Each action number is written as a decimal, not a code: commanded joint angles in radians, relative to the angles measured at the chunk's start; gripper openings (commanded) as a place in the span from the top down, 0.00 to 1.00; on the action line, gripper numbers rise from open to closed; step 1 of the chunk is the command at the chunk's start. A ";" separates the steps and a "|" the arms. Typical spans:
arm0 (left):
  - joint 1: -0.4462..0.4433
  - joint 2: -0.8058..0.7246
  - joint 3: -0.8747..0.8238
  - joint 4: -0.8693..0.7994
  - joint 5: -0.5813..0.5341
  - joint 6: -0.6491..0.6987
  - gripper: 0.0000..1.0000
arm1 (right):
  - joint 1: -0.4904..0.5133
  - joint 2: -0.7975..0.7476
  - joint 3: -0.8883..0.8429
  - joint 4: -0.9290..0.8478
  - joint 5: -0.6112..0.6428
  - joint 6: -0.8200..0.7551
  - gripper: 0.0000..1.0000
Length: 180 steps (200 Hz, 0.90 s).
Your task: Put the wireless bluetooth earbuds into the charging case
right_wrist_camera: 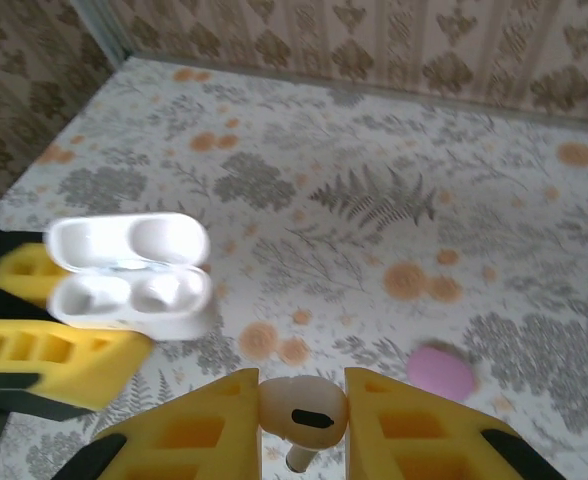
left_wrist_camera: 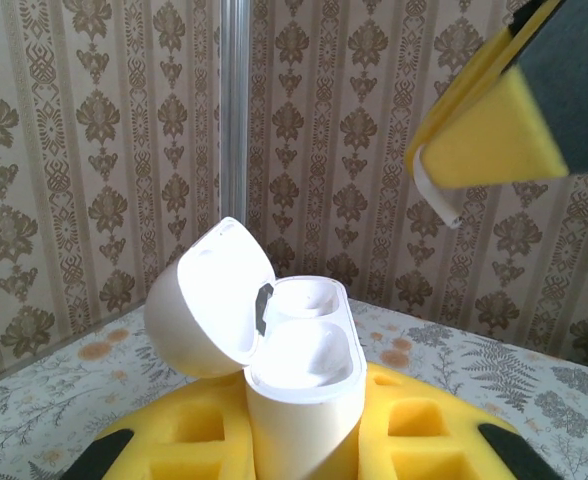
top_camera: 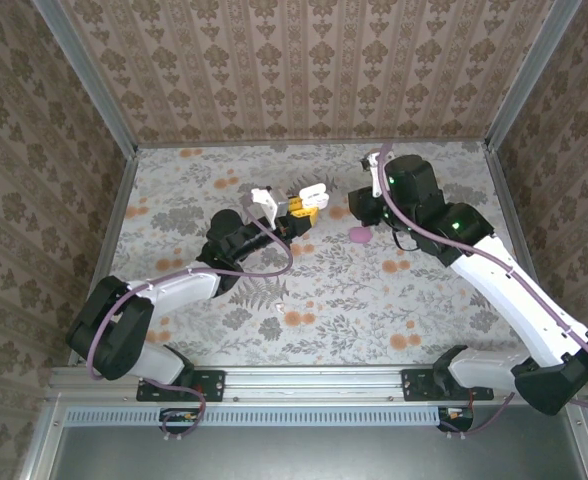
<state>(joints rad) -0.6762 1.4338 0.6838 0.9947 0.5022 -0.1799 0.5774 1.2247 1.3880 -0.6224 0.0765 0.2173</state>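
Note:
The white charging case (left_wrist_camera: 304,400) stands upright between the yellow pads of my left gripper (left_wrist_camera: 304,425), which is shut on it. Its lid (left_wrist_camera: 209,300) is swung open to the left and both wells look empty. From above, the case (top_camera: 314,195) sits at the tip of the left gripper (top_camera: 296,212), at the table's middle back. My right gripper (right_wrist_camera: 302,405) is shut on a white earbud (right_wrist_camera: 302,410), stem pointing down. It hovers a little right of the case (right_wrist_camera: 129,270); the right gripper (top_camera: 366,207) is about a hand's width from it.
A pink pebble-shaped thing (right_wrist_camera: 439,370) lies on the flowered table just in front of the right gripper, also pink from above (top_camera: 358,234). A tiny white bit (top_camera: 278,312) lies nearer the front. Patterned walls (top_camera: 304,70) close in the back and sides.

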 commanded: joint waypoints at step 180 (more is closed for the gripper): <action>-0.013 -0.036 0.022 0.035 0.045 -0.010 0.86 | 0.078 0.148 0.085 0.128 -0.014 -0.074 0.76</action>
<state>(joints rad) -0.6811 1.4296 0.6842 0.9947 0.5278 -0.1799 0.6468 1.3598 1.4578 -0.5190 0.0719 0.1589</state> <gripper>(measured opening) 0.204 0.245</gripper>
